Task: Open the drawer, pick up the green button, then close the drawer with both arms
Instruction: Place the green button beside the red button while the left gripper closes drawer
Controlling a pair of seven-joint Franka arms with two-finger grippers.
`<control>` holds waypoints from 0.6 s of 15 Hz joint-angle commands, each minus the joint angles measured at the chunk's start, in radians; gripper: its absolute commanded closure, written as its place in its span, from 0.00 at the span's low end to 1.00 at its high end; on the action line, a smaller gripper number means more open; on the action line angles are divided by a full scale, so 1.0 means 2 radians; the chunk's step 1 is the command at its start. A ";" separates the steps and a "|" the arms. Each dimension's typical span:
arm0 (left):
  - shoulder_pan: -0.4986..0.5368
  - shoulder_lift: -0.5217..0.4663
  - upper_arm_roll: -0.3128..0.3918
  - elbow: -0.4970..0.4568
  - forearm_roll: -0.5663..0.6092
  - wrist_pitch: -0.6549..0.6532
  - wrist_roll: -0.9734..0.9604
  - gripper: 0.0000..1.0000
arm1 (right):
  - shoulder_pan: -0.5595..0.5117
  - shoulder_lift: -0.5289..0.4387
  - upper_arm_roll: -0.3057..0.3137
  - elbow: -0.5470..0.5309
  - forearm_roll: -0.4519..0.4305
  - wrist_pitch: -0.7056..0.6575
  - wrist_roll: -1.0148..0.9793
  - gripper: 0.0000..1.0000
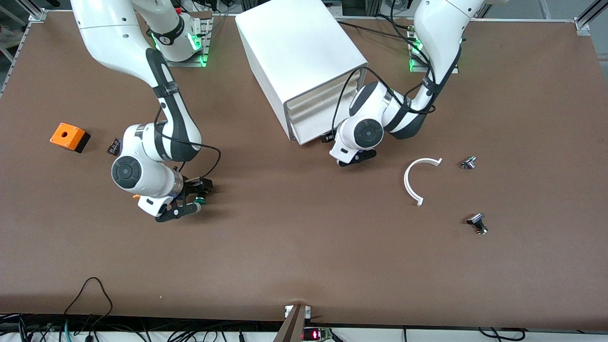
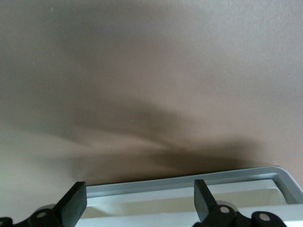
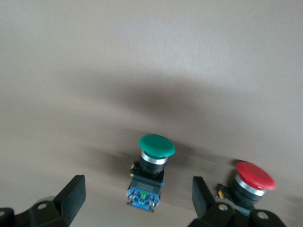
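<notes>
Nearest the front camera, toward the left arm's end of the table: a small dark knob part point(image 1: 477, 223), then a curved white strip point(image 1: 414, 179) and a second small metal part point(image 1: 468, 163) a little farther up. Toward the right arm's end: right gripper point(image 1: 190, 202) low over the bare brown table point(image 1: 304, 256), jaws spread wide, gripping nothing. Between its fingers point(image 3: 71, 196) in the right wrist view: green-capped button point(image 3: 150, 170), on the tabletop, clear of both pads. Just beside it, a red-capped button point(image 3: 253, 182). Farther from the camera, an orange box point(image 1: 69, 137) and a small dark part point(image 1: 114, 146) next to it. Mid-table: left gripper point(image 1: 357, 158) low in front of the white cabinet point(image 1: 304, 61), jaws likewise wide and empty, its fingers point(image 2: 73, 205) right at the grey-white rim of the lowest drawer point(image 2: 246, 182). Drawer point(image 1: 314, 134) still sticking out past the three above it.
</notes>
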 commanded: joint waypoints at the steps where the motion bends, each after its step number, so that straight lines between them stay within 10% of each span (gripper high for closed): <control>1: 0.000 -0.019 -0.017 -0.015 -0.022 -0.003 -0.011 0.00 | 0.000 -0.046 -0.013 0.005 0.003 -0.032 -0.009 0.00; 9: -0.001 -0.016 -0.038 -0.024 -0.029 -0.007 -0.022 0.00 | 0.007 -0.120 -0.039 0.005 -0.038 -0.080 0.059 0.00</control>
